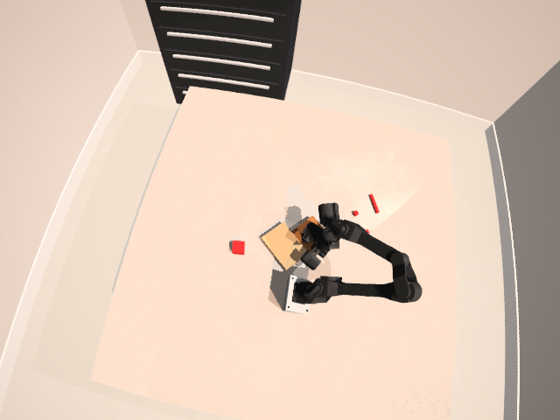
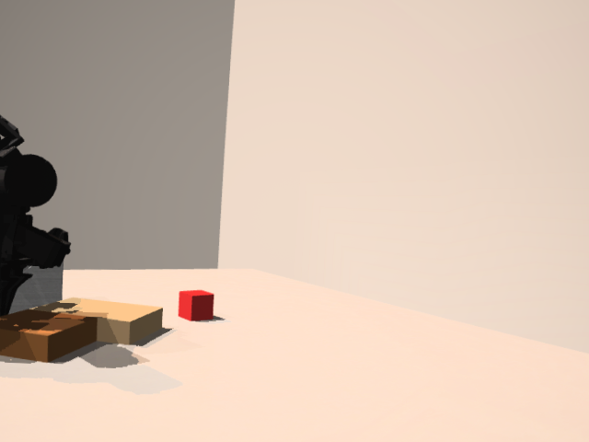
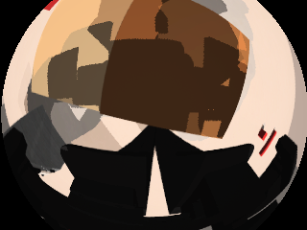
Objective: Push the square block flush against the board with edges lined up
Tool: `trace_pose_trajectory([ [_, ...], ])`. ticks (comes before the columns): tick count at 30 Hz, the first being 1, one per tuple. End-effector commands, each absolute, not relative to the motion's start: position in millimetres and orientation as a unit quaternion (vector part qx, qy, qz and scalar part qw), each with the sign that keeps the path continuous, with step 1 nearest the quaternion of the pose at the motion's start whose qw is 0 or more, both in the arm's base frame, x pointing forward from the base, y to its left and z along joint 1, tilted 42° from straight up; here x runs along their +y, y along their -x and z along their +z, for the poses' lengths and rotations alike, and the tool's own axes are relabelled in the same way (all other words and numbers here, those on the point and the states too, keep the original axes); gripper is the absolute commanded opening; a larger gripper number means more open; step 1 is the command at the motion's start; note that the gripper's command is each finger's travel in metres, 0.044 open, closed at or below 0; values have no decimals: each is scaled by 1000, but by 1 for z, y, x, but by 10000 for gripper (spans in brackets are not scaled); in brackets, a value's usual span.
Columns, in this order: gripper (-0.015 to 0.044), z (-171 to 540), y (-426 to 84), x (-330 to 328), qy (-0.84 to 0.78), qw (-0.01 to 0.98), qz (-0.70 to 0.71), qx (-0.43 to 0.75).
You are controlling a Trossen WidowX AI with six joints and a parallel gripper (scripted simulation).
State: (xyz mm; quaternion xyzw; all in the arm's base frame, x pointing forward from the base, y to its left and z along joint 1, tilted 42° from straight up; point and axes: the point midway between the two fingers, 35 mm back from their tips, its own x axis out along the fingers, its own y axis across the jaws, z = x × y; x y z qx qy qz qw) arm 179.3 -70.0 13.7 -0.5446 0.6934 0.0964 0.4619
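Observation:
The square brown block [image 1: 311, 221] [image 2: 71, 338] [image 3: 144, 86] lies flat with one side along a long side of the light tan board [image 1: 277, 239] [image 2: 128, 309] [image 3: 45, 48]. No gap shows between them in the exterior view or the wrist view. In the wrist view their near edges run about in one line; at the other end the board reaches past the block. My gripper [image 2: 5, 311] [image 3: 153, 126] is shut and empty, with its tips low at the block's near edge. Whether they touch it, I cannot tell. The arm hides part of the block in the top view.
A red cube [image 1: 238, 247] [image 2: 195, 305] stands beyond the board's far side. A thin red bar [image 1: 374, 203] [image 3: 269, 143] and a small red piece [image 1: 355, 213] [image 3: 262, 131] lie on the opposite side. The arm's white base plate [image 1: 297, 309] is near the board. A black drawer cabinet [image 1: 226, 54] stands behind the table.

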Motion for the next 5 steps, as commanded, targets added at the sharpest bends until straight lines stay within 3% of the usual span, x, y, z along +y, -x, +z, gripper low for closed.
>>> trace_pose_trajectory([
  [1, 0, 11, -180, -69, 542, 461, 99, 696],
  [5, 0, 13, -178, -71, 542, 461, 99, 696],
])
